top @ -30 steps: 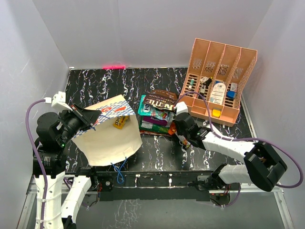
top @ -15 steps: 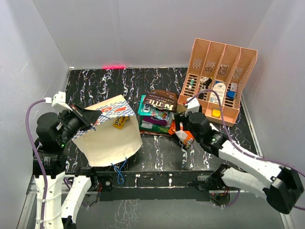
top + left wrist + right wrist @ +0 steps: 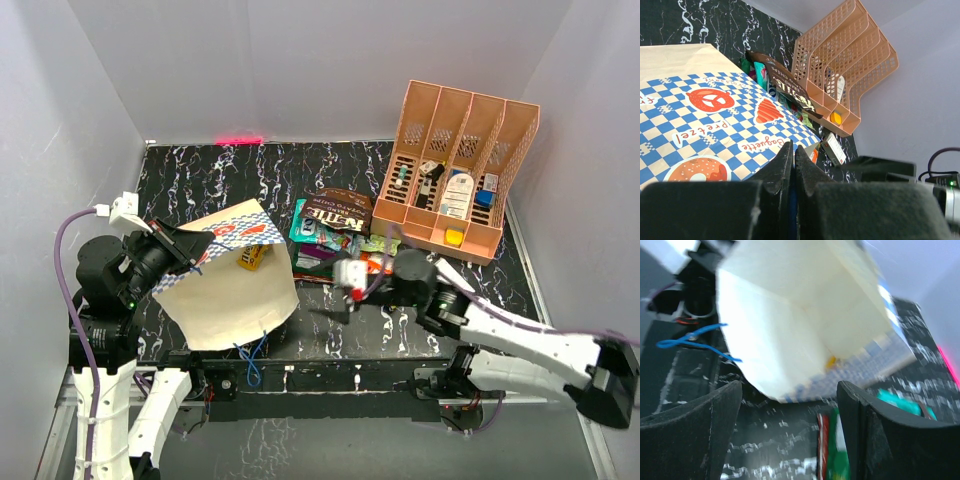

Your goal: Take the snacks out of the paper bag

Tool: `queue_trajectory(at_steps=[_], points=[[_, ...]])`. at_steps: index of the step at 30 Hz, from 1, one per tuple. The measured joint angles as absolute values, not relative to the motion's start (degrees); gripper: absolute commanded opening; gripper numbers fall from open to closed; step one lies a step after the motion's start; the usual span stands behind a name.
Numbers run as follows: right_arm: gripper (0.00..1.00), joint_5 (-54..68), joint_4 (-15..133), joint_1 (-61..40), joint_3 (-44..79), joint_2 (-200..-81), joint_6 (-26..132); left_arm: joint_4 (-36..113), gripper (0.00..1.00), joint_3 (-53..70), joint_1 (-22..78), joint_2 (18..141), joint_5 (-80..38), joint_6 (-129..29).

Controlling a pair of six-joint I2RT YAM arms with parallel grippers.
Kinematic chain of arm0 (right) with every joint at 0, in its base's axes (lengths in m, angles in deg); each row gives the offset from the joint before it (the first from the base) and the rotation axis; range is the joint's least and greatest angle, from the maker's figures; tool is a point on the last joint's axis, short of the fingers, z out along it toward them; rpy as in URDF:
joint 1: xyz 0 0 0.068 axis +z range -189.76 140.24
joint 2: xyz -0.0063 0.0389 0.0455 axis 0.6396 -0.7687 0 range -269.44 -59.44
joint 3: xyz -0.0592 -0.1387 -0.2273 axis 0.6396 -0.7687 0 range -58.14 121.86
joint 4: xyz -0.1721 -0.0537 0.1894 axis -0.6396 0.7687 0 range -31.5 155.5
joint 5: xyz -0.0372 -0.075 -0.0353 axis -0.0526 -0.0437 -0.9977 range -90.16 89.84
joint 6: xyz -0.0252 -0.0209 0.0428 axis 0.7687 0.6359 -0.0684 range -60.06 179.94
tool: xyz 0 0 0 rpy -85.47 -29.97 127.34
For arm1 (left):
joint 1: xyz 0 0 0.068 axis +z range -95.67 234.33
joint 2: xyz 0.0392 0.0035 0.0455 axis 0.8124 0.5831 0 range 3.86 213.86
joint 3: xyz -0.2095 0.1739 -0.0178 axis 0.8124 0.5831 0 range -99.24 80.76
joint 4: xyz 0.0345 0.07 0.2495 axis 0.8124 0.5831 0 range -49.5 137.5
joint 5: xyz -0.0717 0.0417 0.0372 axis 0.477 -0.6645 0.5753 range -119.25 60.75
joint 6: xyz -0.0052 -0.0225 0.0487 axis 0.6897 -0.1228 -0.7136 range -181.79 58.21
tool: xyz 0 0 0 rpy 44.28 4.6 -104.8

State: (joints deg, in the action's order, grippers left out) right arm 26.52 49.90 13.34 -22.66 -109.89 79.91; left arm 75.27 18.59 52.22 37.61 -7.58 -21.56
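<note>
Now, with the left gripper (image 3: 190,247) pinched shut on the rim of the paper bag (image 3: 235,300), its mouth held open near the piled snacks (image 3: 330,235), the right gripper (image 3: 790,387), wide open and empty, should enter level and centred to reach the yellow packet (image 3: 250,257) inside without snagging paper.

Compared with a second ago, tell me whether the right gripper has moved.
Yes. In the top view the right gripper has swung left, away from the orange rack and toward the paper bag, and is now open.
</note>
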Motion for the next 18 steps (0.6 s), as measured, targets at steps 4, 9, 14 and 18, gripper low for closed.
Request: queue_trajectory(at_steps=[4,9,14,18], points=[[0.77,25.25,49.02,25.73,-15.91,-121.08,88.34,75.38,0.00,18.63,52.22,37.72,-7.23,-21.10],[0.68,20.03,47.17,33.49,-7.60,-135.23,94.96,75.29,0.00,19.57,52.22,37.72,-6.53,-20.16],[0.58,10.41,46.07,35.16,-0.30,-147.75,97.13,75.40,0.00,19.75,52.22,37.59,-5.70,-18.50],[0.55,0.14,45.99,35.24,4.47,-156.71,96.89,75.48,0.00,19.75,52.22,37.11,-4.74,-17.71]])
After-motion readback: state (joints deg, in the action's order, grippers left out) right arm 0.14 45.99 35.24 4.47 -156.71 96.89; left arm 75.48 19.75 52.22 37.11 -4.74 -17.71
